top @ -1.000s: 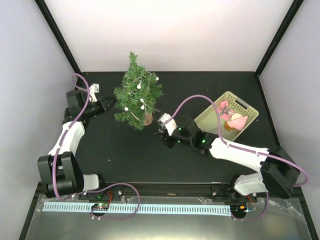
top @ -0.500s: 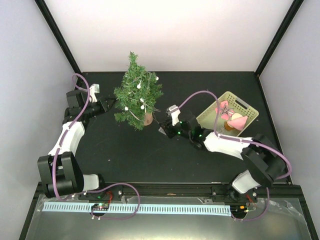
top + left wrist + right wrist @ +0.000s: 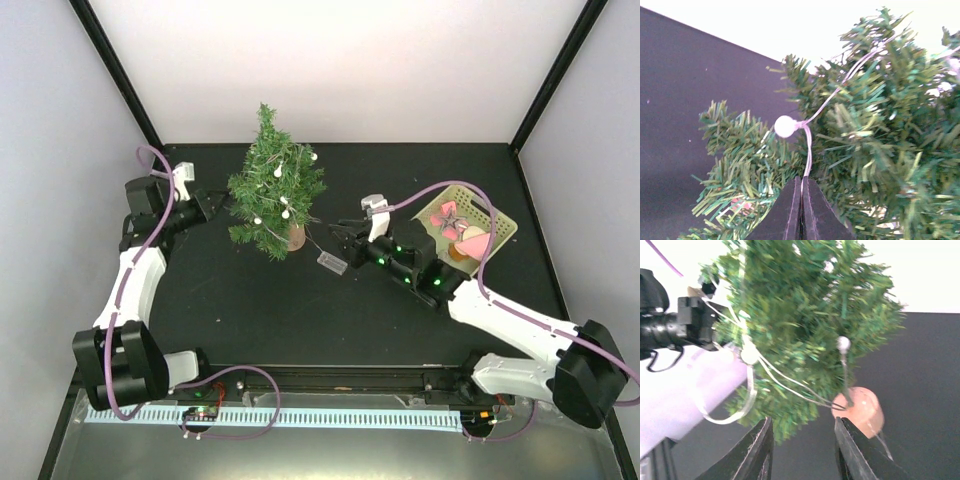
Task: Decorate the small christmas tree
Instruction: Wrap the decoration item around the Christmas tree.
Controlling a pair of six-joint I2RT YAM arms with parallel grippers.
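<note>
The small christmas tree (image 3: pixel 275 190) stands on its wooden stump (image 3: pixel 296 238) at the back middle of the table, with a string of white bulbs (image 3: pixel 283 212) draped over it. My left gripper (image 3: pixel 222 205) is at the tree's left side, shut on the string's thin wire (image 3: pixel 807 150) just below a white bulb (image 3: pixel 785 126). My right gripper (image 3: pixel 342 232) hovers to the right of the stump, open with nothing between its fingers. In the right wrist view the tree (image 3: pixel 805 310) and stump (image 3: pixel 860 410) lie just ahead of the right gripper (image 3: pixel 801 424).
A small clear box (image 3: pixel 332 262) lies on the table near the stump, at the end of the wire. A pale yellow basket (image 3: pixel 500 222) at the right holds pink ornaments (image 3: pixel 470 240). Light walls enclose the black table (image 3: pixel 250 310).
My right gripper has drawn back to the right and turned, its jaws a little narrower. The small clear box now shows on the table where it was. The left arm has barely shifted.
</note>
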